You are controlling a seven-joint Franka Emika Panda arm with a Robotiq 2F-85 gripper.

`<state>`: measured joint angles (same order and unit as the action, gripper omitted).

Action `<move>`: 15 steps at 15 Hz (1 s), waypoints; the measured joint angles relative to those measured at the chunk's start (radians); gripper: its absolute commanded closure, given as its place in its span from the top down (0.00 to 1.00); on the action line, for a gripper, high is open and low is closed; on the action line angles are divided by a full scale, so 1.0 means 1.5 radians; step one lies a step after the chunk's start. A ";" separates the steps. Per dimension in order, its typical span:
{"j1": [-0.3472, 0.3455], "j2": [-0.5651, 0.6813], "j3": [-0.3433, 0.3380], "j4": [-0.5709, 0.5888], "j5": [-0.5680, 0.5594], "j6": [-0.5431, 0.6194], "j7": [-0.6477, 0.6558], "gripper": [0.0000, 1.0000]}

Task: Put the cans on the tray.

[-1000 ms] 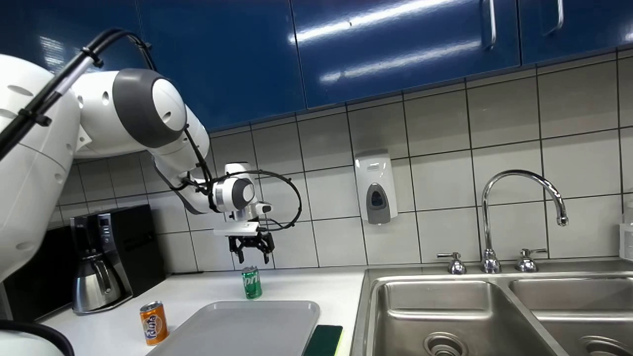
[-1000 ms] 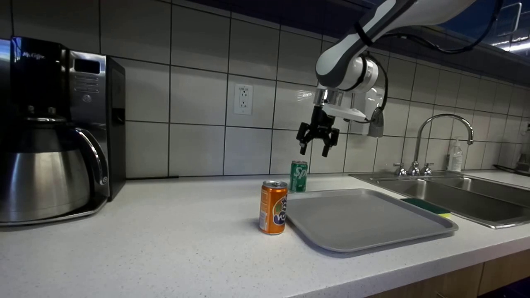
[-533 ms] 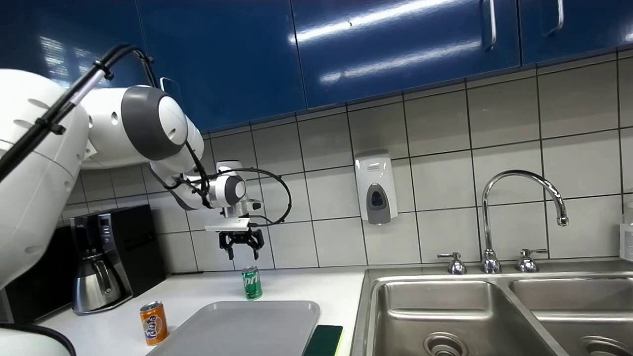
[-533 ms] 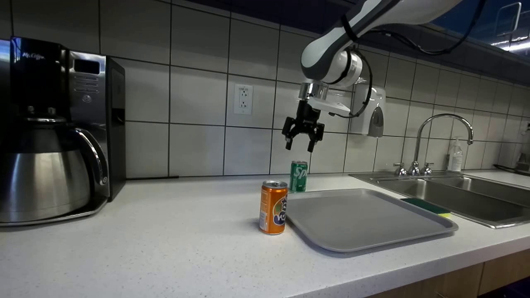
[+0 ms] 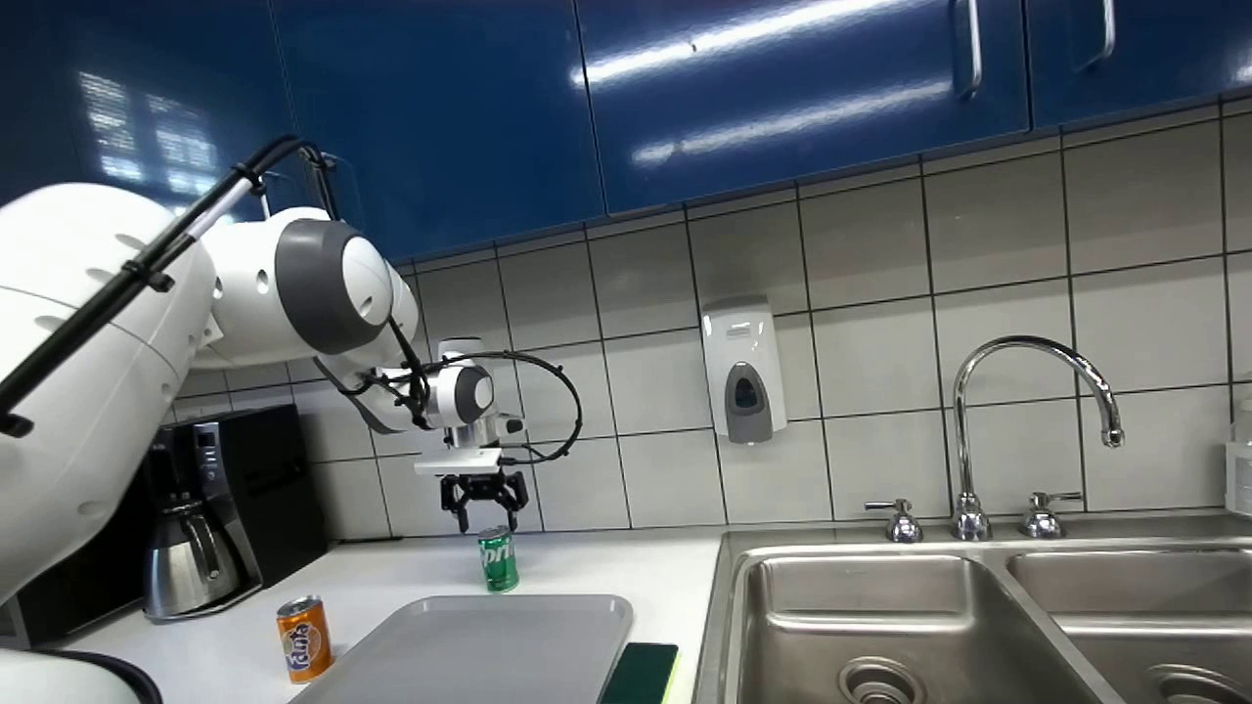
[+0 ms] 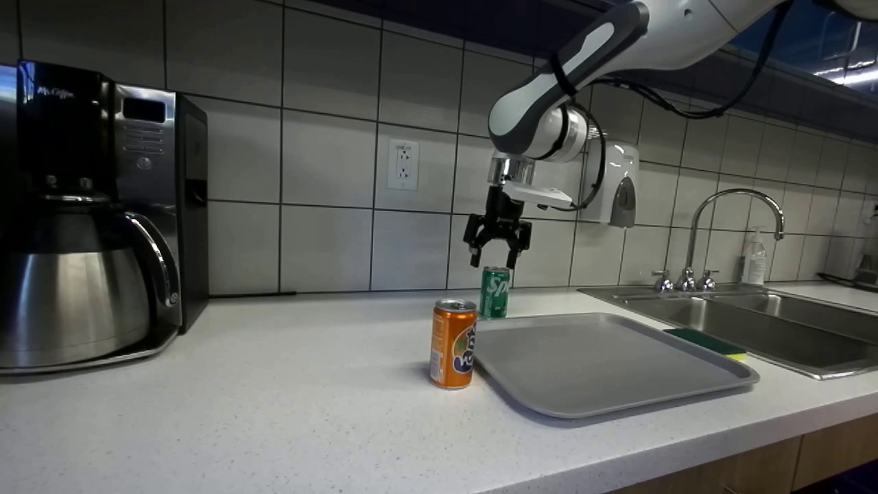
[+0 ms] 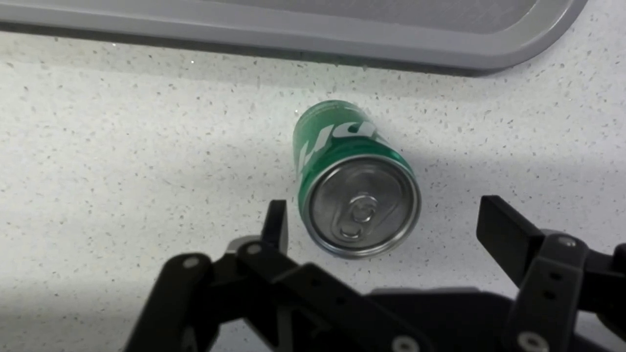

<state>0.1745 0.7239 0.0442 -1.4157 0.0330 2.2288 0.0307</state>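
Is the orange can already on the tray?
No, the orange can stands upright on the counter, beside the tray.

Glare streaks the blue cabinet (image 5: 802,93); shadow edges the tray (image 6: 610,363).

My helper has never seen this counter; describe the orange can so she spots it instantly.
Find the coffee maker, then the grey tray between it and the sink. Beside the tray's coffee-maker side, upright on the counter, stands the orange can. Orange colouring distinguishes it from the green can.

Two cans (image 5: 304,640) (image 5: 498,560), just one tray (image 5: 479,650), sat lower left in an exterior view, two basins (image 5: 871,640) (image 5: 1154,636) lower right!
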 measured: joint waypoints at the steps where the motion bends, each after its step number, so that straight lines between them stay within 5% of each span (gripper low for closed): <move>1: 0.000 0.006 0.000 0.006 -0.001 -0.004 0.000 1.00; 15: -0.001 0.047 -0.001 0.031 -0.002 -0.031 -0.001 1.00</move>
<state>0.1737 0.7949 0.0422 -1.3692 0.0304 2.1816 0.0296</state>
